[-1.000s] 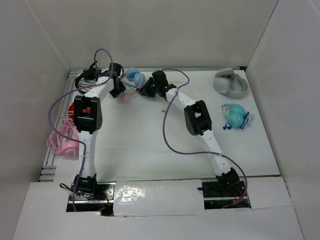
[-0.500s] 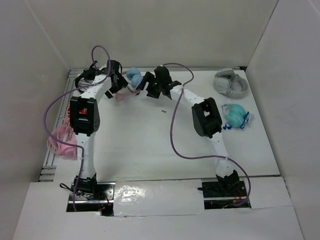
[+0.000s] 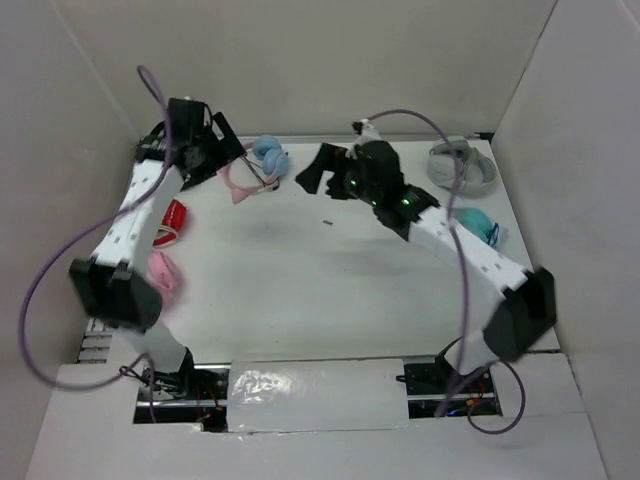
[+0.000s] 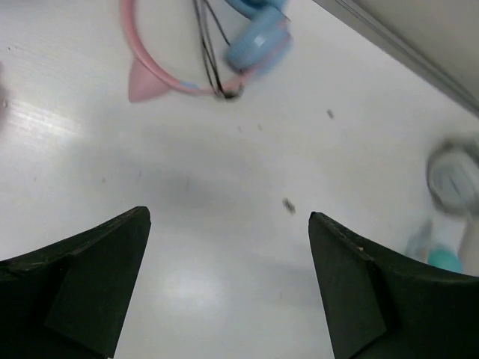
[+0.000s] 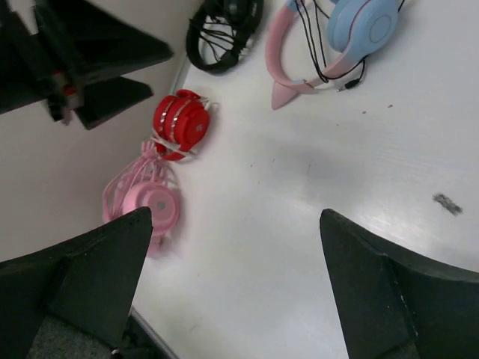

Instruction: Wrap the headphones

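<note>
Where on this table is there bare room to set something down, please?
The broad middle of the table is bare, bordered by the red headphones and pink headphones on the left and the teal headphones on the right. The far edge is crowded: the cat-ear headphones and the grey-white headphones.

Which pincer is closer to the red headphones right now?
Left. The left pincer hangs just beyond the red headphones, slightly rightward; the right pincer sits much farther off to their right.

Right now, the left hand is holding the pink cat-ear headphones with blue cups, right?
No. The left hand is open and empty; the pink cat-ear headphones with blue cups lie free on the table, as the left wrist view shows.
</note>
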You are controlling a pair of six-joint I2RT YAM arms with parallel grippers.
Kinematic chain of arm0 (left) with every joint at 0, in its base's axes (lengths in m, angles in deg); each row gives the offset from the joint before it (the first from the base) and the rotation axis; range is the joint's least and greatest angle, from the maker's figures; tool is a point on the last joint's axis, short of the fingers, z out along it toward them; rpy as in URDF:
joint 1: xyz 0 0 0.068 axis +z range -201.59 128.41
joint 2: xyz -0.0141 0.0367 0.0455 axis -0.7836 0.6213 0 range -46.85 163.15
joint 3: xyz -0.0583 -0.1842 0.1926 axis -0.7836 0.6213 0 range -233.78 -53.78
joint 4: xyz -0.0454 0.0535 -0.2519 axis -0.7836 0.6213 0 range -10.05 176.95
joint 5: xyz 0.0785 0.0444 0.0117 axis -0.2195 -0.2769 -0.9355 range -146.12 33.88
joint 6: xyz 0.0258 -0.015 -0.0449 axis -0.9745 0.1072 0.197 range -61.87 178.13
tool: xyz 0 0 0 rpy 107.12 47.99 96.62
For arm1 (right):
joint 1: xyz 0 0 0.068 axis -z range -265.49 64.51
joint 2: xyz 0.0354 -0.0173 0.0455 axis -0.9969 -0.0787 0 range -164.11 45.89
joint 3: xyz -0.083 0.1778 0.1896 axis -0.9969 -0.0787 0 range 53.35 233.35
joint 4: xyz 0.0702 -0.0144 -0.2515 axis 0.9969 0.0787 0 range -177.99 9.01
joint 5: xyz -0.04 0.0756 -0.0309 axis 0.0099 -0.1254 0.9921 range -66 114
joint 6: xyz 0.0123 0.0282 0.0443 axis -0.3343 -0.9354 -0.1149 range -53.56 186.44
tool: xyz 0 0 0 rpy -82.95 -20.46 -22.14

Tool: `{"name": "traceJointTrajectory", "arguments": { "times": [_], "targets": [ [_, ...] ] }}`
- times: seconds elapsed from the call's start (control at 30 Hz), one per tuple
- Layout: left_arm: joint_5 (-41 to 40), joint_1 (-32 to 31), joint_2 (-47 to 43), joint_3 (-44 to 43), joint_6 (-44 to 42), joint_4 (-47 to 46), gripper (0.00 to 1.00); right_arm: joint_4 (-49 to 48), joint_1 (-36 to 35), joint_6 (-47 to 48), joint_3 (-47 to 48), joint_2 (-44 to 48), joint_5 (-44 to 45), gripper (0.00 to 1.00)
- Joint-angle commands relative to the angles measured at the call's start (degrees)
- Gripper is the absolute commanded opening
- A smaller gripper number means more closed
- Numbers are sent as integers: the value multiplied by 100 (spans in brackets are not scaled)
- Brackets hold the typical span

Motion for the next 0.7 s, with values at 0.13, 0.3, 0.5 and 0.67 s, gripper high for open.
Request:
{"name": "traceJointTrajectory", "arguments": {
  "times": [0.13, 0.3, 0.5, 0.67],
  "targets": [
    [1447, -549, -4240, 2504, -931, -390, 99, 633, 121, 208, -1989, 3388, 1590, 100],
    [1378, -594, -6343, 3982, -413, -198, 99, 1442, 86, 112, -2763, 5191, 2452, 100],
    [1519, -585, -6776, 4081, -596, 13, 99, 1741, 103, -125, -3159, 6563, 2795, 100],
    [1763, -585, -6477, 3860, -683, 216, 99, 2189, 95, -249, -3054, 6828, 3033, 100]
  ]
}}
